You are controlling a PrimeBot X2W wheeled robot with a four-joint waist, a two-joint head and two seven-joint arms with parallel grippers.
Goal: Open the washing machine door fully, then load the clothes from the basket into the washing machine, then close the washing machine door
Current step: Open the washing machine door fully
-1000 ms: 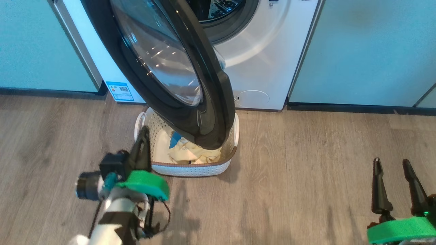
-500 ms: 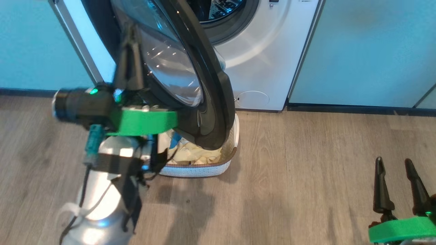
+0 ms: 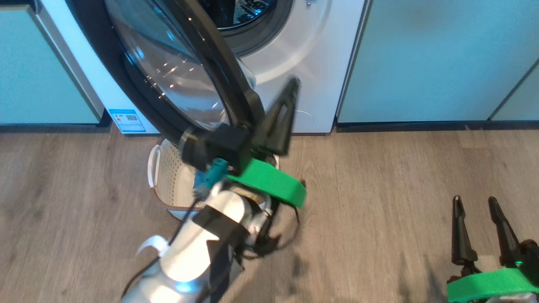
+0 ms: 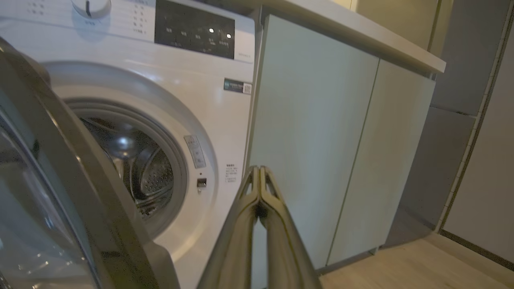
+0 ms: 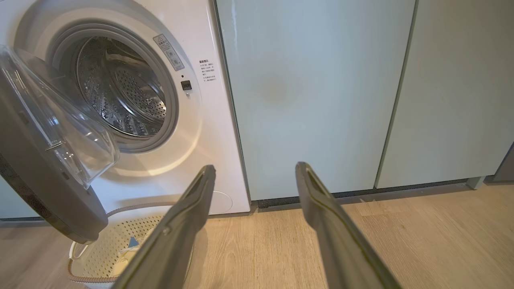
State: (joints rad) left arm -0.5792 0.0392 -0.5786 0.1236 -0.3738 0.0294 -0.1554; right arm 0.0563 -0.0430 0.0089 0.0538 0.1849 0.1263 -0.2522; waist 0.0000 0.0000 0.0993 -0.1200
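In front of the white washing machine (image 3: 294, 59), the washing machine door (image 3: 139, 80), a glossy black rim around bulging clear glass, stands half open over the basket (image 3: 168, 181) with its free edge toward me. My left arm (image 3: 198, 235) reaches up beside that edge, jaws pressed shut and empty. My right arm (image 3: 488, 286) sits low, jaws wide apart and empty.

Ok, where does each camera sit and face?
Head view: on the head, facing down at the white front-loading washing machine, its black-rimmed round glass door, the cream perforated basket; left pincer and right pincer show.
Left wrist view: left wrist, along the shut left pincer toward the steel drum and pale teal cabinet doors.
Right wrist view: right wrist, along the open right pincer toward machine and basket.
Shared: all show the open door; head and right wrist share the basket.
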